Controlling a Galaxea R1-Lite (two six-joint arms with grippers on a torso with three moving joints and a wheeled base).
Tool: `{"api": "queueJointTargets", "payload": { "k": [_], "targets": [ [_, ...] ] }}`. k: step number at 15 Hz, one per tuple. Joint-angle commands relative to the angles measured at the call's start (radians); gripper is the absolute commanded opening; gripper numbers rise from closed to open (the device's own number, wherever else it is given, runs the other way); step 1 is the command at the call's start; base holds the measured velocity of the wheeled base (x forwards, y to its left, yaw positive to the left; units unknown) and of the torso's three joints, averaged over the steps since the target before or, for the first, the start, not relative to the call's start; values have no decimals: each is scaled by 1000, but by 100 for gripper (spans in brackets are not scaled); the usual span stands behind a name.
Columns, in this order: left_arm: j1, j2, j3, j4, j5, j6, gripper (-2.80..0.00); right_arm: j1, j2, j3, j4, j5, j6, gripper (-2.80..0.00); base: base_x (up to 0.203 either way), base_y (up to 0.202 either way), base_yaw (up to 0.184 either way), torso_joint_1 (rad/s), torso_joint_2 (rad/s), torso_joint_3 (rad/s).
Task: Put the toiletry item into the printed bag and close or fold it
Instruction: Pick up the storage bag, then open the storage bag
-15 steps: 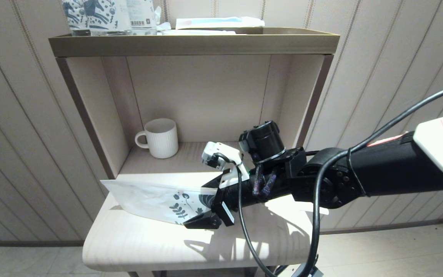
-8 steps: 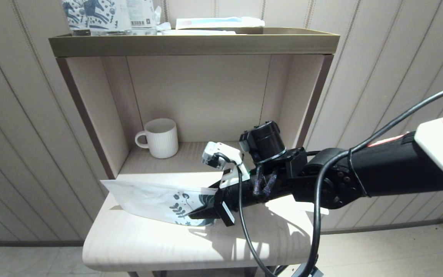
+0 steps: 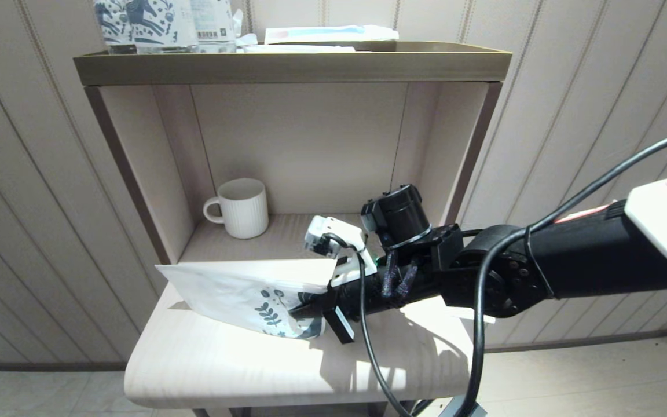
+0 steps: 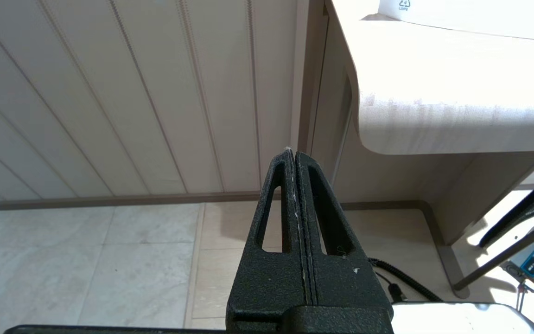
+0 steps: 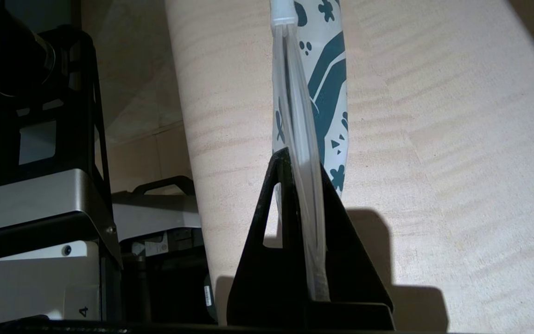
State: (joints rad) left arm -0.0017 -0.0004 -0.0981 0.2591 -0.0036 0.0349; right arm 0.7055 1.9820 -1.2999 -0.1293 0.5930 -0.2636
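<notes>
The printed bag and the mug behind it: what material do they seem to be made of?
The printed bag, pinched at its patterned end by the right gripper, looks like thin plastic film: its edge is translucent in the right wrist view. The mug seems matte white ceramic, ribbed on the outside.

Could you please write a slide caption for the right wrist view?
Right claw shut on the printed end of the printed bag, above the pale wooden shelf.

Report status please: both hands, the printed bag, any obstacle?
Right hand shut on printed bag, printed end. Left hand shut, empty, parked off the table's front left. Toiletry item not visible. White mug behind, clear.
</notes>
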Motion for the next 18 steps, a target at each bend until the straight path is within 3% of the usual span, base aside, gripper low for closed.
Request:
{"api": "queueJointTargets", "payload": {
  "k": [1,5,7,9,11,13,18],
  "targets": [
    [0,0,0,2,-1,2,-280,0,-20,13,-1,3,-2,-280,0,0,0,0,0,0],
    [1,0,-16,-1,7,9,-280,-12,-148,49,14,-2,19,-280,0,0,0,0,0,0],
    [1,24,-102,2,-14,27,-280,-13,-257,51,105,-4,70,-280,0,0,0,0,0,0],
    [1,150,-224,-2,-66,29,-280,-19,-366,55,194,-6,90,-280,0,0,0,0,0,0],
    [0,321,-390,-8,-171,29,-280,-45,-469,61,263,-7,96,-280,0,0,0,0,0,0],
    [0,498,-563,-13,-322,30,-280,-51,-534,50,401,-4,84,-280,0,0,0,0,0,0],
    [-16,890,-924,-9,-713,97,-280,-29,-496,-154,825,-6,-126,-280,0,0,0,0,0,0]
  ]
}}
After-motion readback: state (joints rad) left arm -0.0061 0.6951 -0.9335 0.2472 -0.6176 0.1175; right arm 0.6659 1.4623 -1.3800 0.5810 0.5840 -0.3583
